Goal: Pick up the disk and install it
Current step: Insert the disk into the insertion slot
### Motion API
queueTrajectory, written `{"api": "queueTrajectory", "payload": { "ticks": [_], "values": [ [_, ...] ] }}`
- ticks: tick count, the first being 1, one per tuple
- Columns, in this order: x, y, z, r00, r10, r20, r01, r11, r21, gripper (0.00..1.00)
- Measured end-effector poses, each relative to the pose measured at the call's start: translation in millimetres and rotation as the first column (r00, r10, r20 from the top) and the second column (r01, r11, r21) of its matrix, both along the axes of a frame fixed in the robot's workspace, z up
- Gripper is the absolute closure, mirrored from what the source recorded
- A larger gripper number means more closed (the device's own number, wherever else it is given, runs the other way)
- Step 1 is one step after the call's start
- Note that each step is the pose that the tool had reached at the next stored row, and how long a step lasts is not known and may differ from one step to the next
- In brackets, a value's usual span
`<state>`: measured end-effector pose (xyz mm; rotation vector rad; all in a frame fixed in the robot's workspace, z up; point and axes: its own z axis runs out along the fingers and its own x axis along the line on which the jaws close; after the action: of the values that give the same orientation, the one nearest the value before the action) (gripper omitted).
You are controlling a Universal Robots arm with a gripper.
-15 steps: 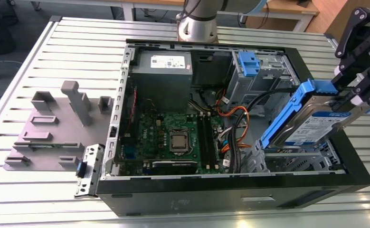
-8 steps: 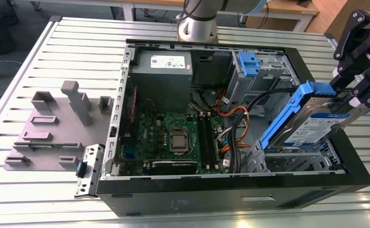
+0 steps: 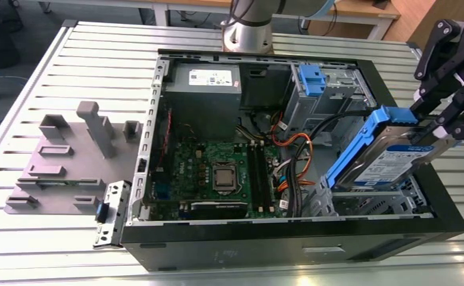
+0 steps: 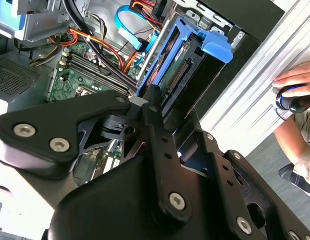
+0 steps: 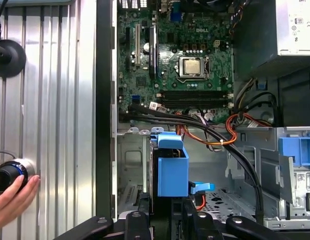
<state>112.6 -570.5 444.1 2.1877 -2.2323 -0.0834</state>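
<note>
The disk (image 3: 391, 158) is a silver hard drive with a blue-and-white label in a blue plastic carrier. It hangs tilted, on edge, over the drive bay (image 3: 374, 199) at the front corner of the open computer case (image 3: 295, 233), on the exterior view's right. My gripper (image 3: 440, 128) is shut on its upper end. In the second wrist view the disk (image 4: 187, 60) juts out past the black fingers (image 4: 153, 107) toward the case. The first wrist view has the blue carrier (image 5: 173, 170) end-on above the bay floor.
Inside the case lie the motherboard (image 3: 215, 173), a grey power supply (image 3: 208, 77), cables (image 3: 291, 152) and another blue carrier (image 3: 311, 78) in the upper bay. A grey fixture (image 3: 65, 161) stands on the slatted table. A person's hand (image 5: 12, 200) rests by a knob (image 5: 5, 174).
</note>
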Motion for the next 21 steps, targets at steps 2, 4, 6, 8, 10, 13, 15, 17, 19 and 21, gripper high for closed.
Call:
{"api": "queueTrajectory", "payload": {
  "ticks": [2, 4, 6, 8, 10, 13, 15, 17, 19, 21],
  "values": [
    [0.0, 0.0, -3.6, 1.0000, 0.000, 0.0000, 0.000, 1.0000, 0.0000, 0.65],
    [0.0, 0.0, -7.2, 1.0000, 0.001, 0.0000, -0.001, 1.0000, -0.0001, 0.65],
    [0.0, 0.0, -10.9, 1.0000, 0.001, 0.0000, -0.001, 1.0000, -0.0001, 0.65],
    [0.0, 0.0, -14.5, 1.0000, 0.001, 0.0000, -0.001, 1.0000, 0.0000, 0.65],
    [0.0, -0.1, -18.1, 1.0000, 0.002, 0.0000, -0.002, 1.0000, 0.0000, 0.65],
    [0.0, -0.2, -23.6, 1.0000, 0.002, 0.0000, -0.002, 1.0000, 0.0000, 0.65],
    [0.0, -0.2, -27.2, 1.0000, 0.002, 0.0000, -0.002, 1.0000, 0.0000, 0.65],
    [0.0, -0.3, -30.8, 1.0000, 0.003, 0.0000, -0.003, 1.0000, 0.0000, 0.65],
    [0.0, -0.4, -34.3, 1.0000, 0.003, 0.0000, -0.003, 1.0000, -0.0001, 0.65],
    [0.0, -0.5, -38.1, 1.0000, 0.004, 0.0000, -0.004, 1.0000, -0.0001, 0.65]
  ]
}}
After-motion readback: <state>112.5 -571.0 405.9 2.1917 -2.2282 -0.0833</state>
